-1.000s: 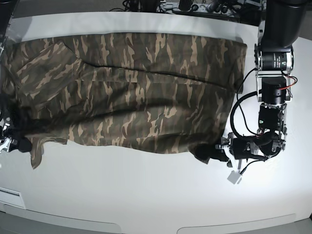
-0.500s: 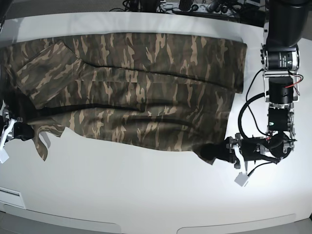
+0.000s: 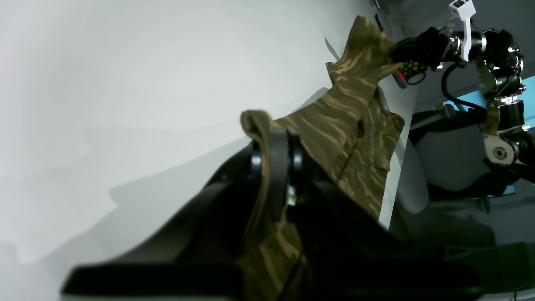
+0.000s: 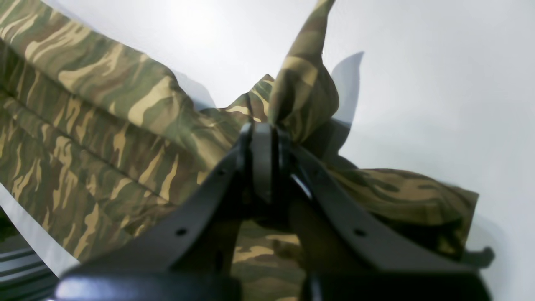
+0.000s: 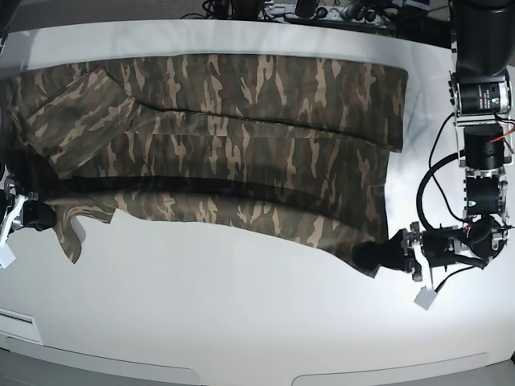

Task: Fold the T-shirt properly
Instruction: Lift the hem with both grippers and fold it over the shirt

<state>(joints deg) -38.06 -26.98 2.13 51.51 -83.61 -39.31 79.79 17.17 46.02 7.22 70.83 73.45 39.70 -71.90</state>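
The camouflage T-shirt (image 5: 241,137) lies spread across the white table (image 5: 241,322), its near part doubled over along its length. My left gripper (image 5: 378,253), at the base view's right, is shut on the shirt's near right corner. In the left wrist view the cloth (image 3: 355,117) runs taut from that gripper (image 3: 273,167) toward my right gripper (image 3: 418,46). At the base view's left edge, my right gripper (image 5: 40,215) is shut on the shirt's near left corner. The right wrist view shows cloth (image 4: 104,125) bunched between its fingers (image 4: 263,138).
Cables and equipment line the table's back edge (image 5: 322,12). The left arm's column (image 5: 479,96) stands at the right edge of the table. A small white tag (image 5: 425,297) hangs below the left wrist. Bare white tabletop fills the near half.
The left gripper has pulled its corner toward the base view's right. The right gripper shifted a little at about the same height. The shirt's near edge is now stretched straighter between them.
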